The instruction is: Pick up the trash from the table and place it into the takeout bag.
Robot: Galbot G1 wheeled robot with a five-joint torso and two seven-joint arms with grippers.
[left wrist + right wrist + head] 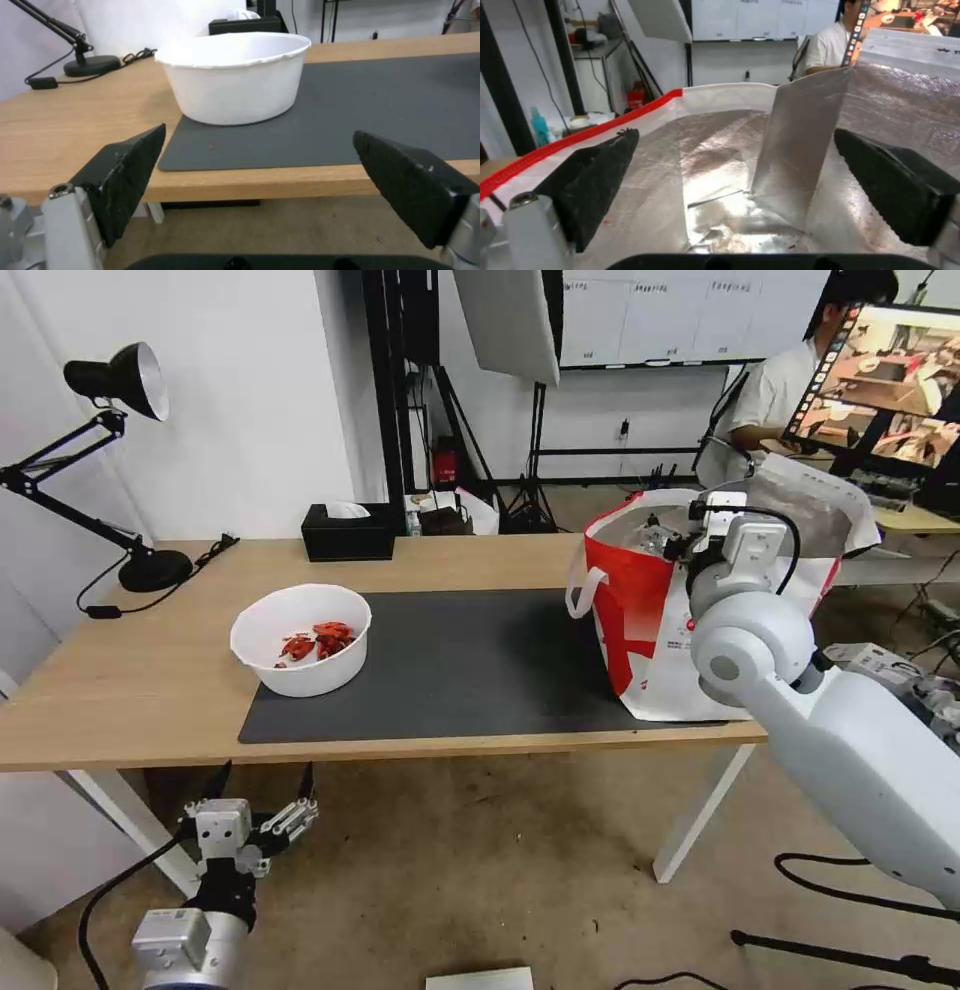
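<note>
Nearest the robot, the left end effector is held in front of the worktop's front edge, its black fingers spread wide with nothing between them. Just beyond that edge, on the light-wood worktop, a white round bowl is seen resting on the left end of a dark grey mat; red shellfish scraps lie in its bottom, and its rim is slightly ragged in the left wrist view.

At the right end of the mat stands the takeout bag, white and red with a white loop handle and a silver foil lining. The right end effector is poised over the bag's open mouth, fingers released and empty; small food bits can be made out on the foil floor. Small print on the bag's flap cannot be read.

Farther back, a black tissue box sits at the worktop's far edge and a black desk lamp at the left.
</note>
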